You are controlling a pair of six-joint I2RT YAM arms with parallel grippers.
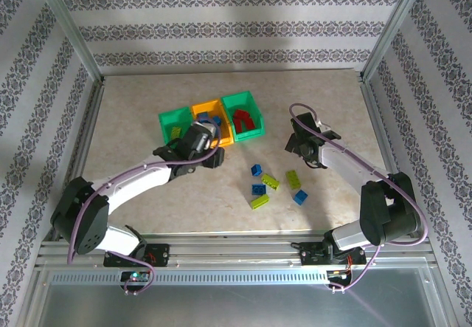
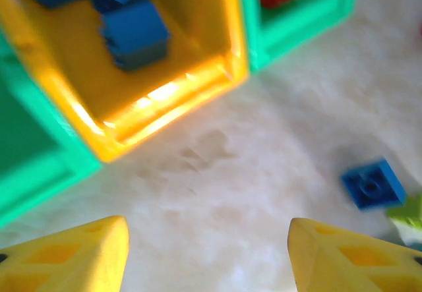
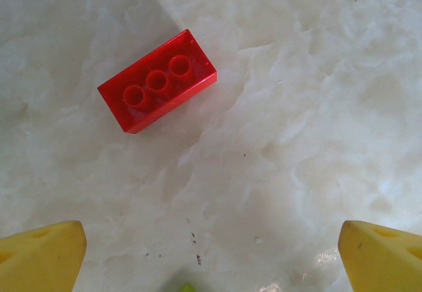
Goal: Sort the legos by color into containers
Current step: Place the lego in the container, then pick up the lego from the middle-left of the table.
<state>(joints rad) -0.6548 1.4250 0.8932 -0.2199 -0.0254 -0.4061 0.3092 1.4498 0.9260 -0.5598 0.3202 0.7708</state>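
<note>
The three bins stand in a row near the bench's [image 1: 133, 113] far edge, left of its middle: a green bin [image 1: 171, 113] holding a yellow-green brick [image 1: 177, 131], an orange bin [image 2: 191, 84] holding blue bricks [image 2: 135, 31], and a second green bin [image 1: 237, 97] holding red bricks [image 1: 243, 119]. The left end effector [image 2: 208, 252] hangs released and empty just beside the orange bin's near wall. The right end effector [image 3: 211, 252] is spread wide and empty toward the right edge, above a lone red brick [image 3: 158, 81]. Between the arms, toward the near edge, lie loose blue [image 1: 256, 170] and yellow-green legos [image 1: 270, 181], well apart from the bins. The bench is bare along the left edge and in the far right corner.
</note>
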